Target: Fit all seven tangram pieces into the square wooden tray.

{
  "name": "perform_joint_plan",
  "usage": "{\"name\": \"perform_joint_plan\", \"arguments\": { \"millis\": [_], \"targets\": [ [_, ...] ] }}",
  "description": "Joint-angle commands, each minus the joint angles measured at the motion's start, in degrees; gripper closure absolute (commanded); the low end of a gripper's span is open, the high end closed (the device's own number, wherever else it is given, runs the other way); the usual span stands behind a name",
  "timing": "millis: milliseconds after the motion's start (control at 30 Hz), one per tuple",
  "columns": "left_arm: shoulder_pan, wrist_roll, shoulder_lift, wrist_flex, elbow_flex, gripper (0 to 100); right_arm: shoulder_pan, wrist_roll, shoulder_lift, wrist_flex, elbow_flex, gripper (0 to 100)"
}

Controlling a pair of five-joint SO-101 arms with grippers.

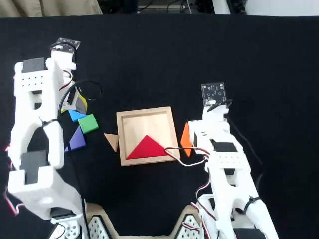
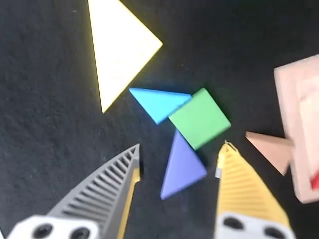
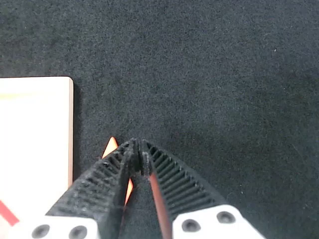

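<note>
Tray [image 1: 144, 124] is holding the red triangle [image 1: 146, 148], long side along the near rim, apex pointing away from the arms; left pincer [image 2: 182, 145] is standing apart astride the violet triangle [image 2: 182, 172]; right pincer [image 3: 138, 149], tips together, is hovering over the orange piece [image 1: 186, 135], lengthwise beside the tray.

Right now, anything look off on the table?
Nothing damaged or spilled. The tray sits slightly askew on the table, and the tan triangle seems to touch its outer wall.
</note>
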Motion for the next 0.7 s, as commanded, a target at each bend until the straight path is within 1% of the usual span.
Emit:
{"name": "perform_joint_plan", "arguments": {
  "millis": [0, 100, 233, 433, 567, 667],
  "targets": [
    [-1.8, -0.09, 5.1, -2.73, -5.93, 71, -0.97, 0.0, -1.1, -1.23, -0.48, 98.4],
    [-2.33, -0.09, 9.49, -2.55, -11.65, 67, -0.97, 0.0, -1.1, -1.23, -0.48, 98.4],
    [-3.38, 0.0, 16.09, -2.9, -20.62, 67, -0.97, 0.0, -1.1, -1.23, -0.48, 98.4],
    [-3.82, -0.18, 29.45, -2.46, -34.24, 67, -0.97, 0.0, -1.1, -1.23, -0.57, 98.4],
    [-3.65, -3.69, 36.48, -2.2, -40.92, 67, -0.97, 0.0, -1.1, -1.23, -0.66, 98.4],
    [-3.21, -4.84, 39.91, 0.7, -45.76, 67, -0.97, 0.0, -1.1, -1.23, -0.66, 98.4]
  ]
}}
